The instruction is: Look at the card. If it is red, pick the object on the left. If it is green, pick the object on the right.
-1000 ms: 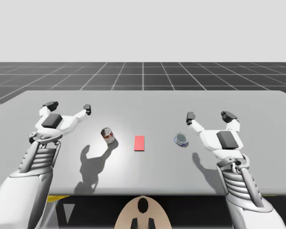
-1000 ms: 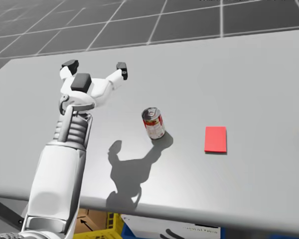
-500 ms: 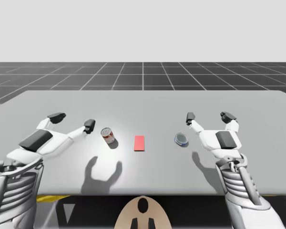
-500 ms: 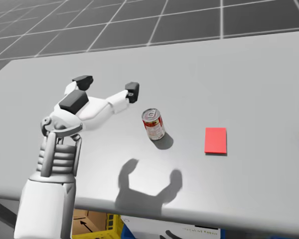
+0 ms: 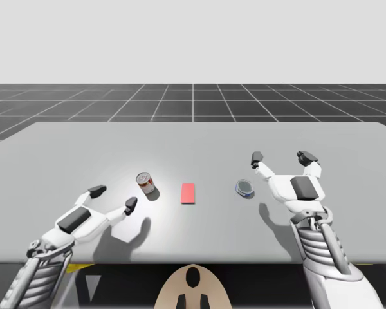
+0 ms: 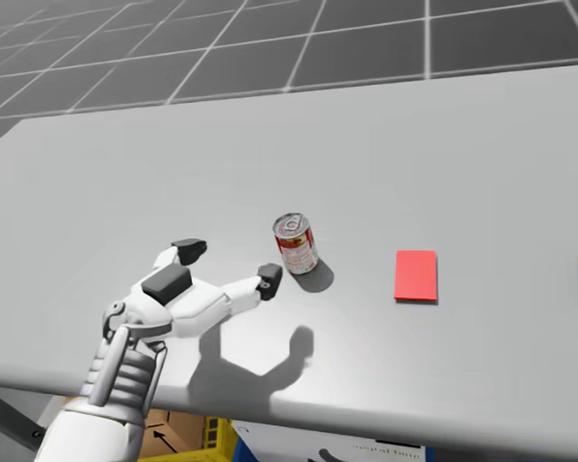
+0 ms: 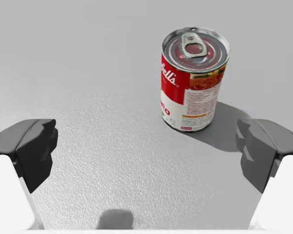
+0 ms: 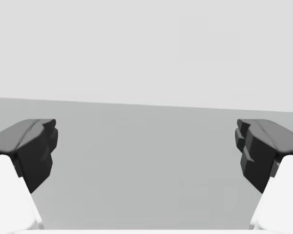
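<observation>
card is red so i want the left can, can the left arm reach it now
Probably yes. My left gripper is open, and the red and white can stands upright ahead of it, with bare table between. The can sits off-centre, so a small sideways shift seems needed.

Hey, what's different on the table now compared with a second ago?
My left gripper swung back toward the near edge of the table and dropped low; it is open, with the red and white can standing ahead of it, untouched. Nothing was taken hold of or let go. The can, the red card, the flat blue tin and my open right gripper stayed where they were.
</observation>
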### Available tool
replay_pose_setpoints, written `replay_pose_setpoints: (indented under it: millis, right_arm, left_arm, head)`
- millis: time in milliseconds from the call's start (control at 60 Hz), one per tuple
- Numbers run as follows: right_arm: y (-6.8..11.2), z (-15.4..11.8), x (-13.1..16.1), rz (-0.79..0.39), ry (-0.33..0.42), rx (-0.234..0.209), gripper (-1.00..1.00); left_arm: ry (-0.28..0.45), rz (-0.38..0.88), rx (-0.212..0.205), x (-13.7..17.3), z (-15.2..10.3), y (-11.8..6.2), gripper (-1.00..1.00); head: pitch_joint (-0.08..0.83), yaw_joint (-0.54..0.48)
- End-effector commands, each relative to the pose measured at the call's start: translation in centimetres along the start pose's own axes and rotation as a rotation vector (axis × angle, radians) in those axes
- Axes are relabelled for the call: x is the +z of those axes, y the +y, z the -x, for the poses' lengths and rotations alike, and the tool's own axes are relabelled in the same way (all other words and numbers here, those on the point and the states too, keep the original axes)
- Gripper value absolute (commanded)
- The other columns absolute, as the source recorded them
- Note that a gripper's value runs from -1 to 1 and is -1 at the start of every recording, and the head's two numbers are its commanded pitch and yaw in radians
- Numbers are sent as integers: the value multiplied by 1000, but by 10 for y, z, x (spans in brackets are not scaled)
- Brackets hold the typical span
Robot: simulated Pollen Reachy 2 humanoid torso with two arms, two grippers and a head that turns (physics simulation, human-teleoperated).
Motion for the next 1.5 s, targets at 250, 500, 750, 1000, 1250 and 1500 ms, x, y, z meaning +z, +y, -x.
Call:
replay_pose_setpoints:
  millis: [250,500,750,1000,1250,1500]
  right_arm:
    - [1,0,0,-3,-1,-9,-1000]
    - [1,0,1,-6,0,-10,-1000]
    - [1,-2,2,-6,-5,-10,-1000]
    - [1,-2,2,-6,-8,-9,-1000]
    - [0,-2,3,-2,-8,-2,-1000]
    - [-1,-3,2,3,-10,-1,-1000]
  left_arm:
    - [57,29,25,-56,10,-20,-1000]
    - [88,30,28,-93,1,-31,-1000]
    - [91,19,36,-112,1,-35,-1000]
    - [86,3,36,-105,6,-33,989]
    - [94,4,9,-106,11,-35,1000]
    - [85,23,22,-103,1,-39,1000]
  head:
    - [607,296]
    - [610,285]
    - [611,275]
    - [583,273]
    - [370,267]
    - [244,266]
